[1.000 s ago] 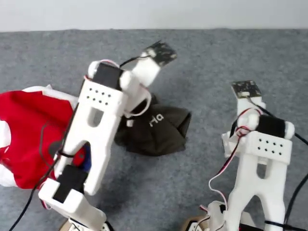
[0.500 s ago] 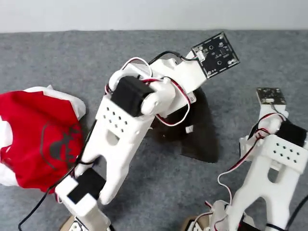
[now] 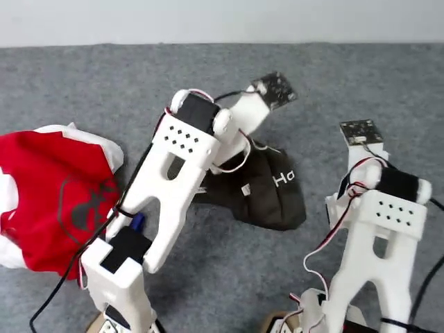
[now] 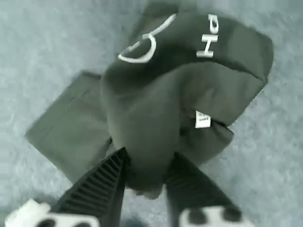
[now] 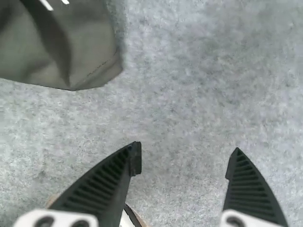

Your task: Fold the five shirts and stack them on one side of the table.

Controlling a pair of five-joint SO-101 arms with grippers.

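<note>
1. Between the ribbed fingers of our left claw (image 4: pixel 147 161) sits a thick bunch of the dark shirt (image 4: pixel 189 75). The claw is narrowed onto that bunch and has it pinched, with several layers in the bite by the look of it.
2. Outward from the pinch, the shirt lies crumpled on the grey worktop (image 3: pixel 97 90). Its white lettering faces up, a small white label (image 4: pixel 202 119) shows at a fold, and one flat panel spreads to the side. From above, the shirt lies between our two arms, partly under the left arm (image 3: pixel 177 187).
3. Our right claw (image 5: pixel 185 156) is spread wide and holds nothing. It hangs over bare worktop, with a corner of the dark shirt near it but apart from it.
4. Well apart, at the left edge of the worktop, the red shirt (image 3: pixel 48 201) rests on white cloth (image 3: pixel 104 149). We cannot tell whether that white is its own or another garment.
5. We judge the dark shirt not yet folded, so the task is far from done.
6. What could go wrong:
   - The bite is on a bundle, not an edge, so a lift may raise the whole lump rather than open it, or the outer layers may slide free.
   - The right claw may close on bare worktop and miss the corner.
   - With both arms close over one small shirt, they may knock each other.
</note>
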